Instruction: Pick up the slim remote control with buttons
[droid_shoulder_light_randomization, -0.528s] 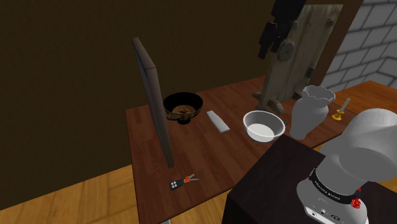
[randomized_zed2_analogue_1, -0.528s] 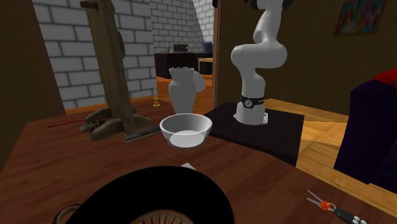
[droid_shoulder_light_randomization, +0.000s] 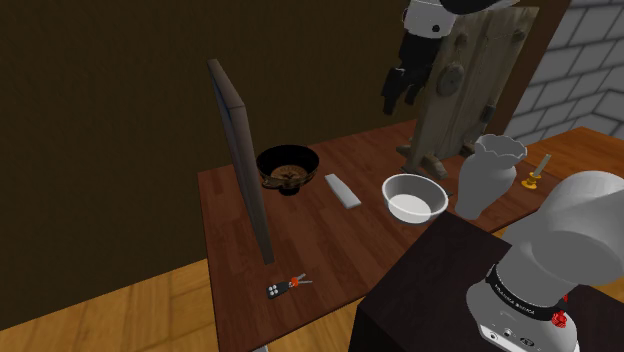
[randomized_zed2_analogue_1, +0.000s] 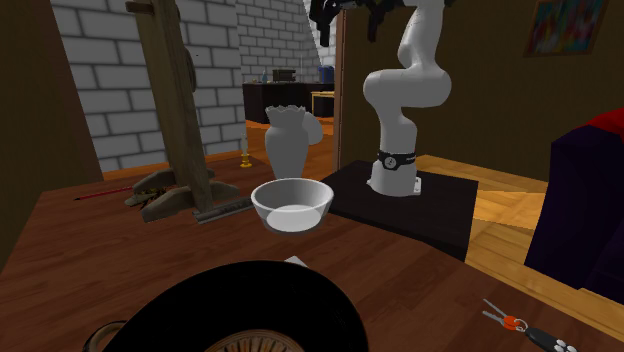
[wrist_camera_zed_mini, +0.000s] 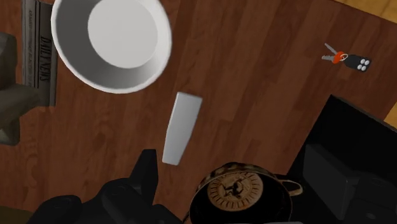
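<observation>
The slim remote (droid_shoulder_light_randomization: 342, 190) is a plain light grey slab lying flat on the dark wooden table (droid_shoulder_light_randomization: 330, 245), between a black painted bowl (droid_shoulder_light_randomization: 287, 168) and a white bowl (droid_shoulder_light_randomization: 414, 197). No buttons can be made out on it. My black gripper (droid_shoulder_light_randomization: 398, 90) hangs high above the table's back part, open and holding nothing. In the wrist view the remote (wrist_camera_zed_mini: 182, 127) lies ahead of one black finger (wrist_camera_zed_mini: 146, 173), beside the white bowl (wrist_camera_zed_mini: 111, 41) and the black bowl (wrist_camera_zed_mini: 240, 193). In the second exterior view the gripper (randomized_zed2_analogue_1: 345, 12) is at the top edge.
A tall dark panel (droid_shoulder_light_randomization: 240, 155) stands upright on the table at the shoulder view's left. A key fob with keys (droid_shoulder_light_randomization: 283, 287) lies near the front edge. A wooden stand (droid_shoulder_light_randomization: 465, 90), a white vase (droid_shoulder_light_randomization: 487, 172), a small candlestick (droid_shoulder_light_randomization: 535, 175) and a folded newspaper (wrist_camera_zed_mini: 38, 51) crowd the other end.
The gripper has swung left and a little lower in the shoulder view and has come into the second exterior view's top edge. Nothing on the table has moved.
</observation>
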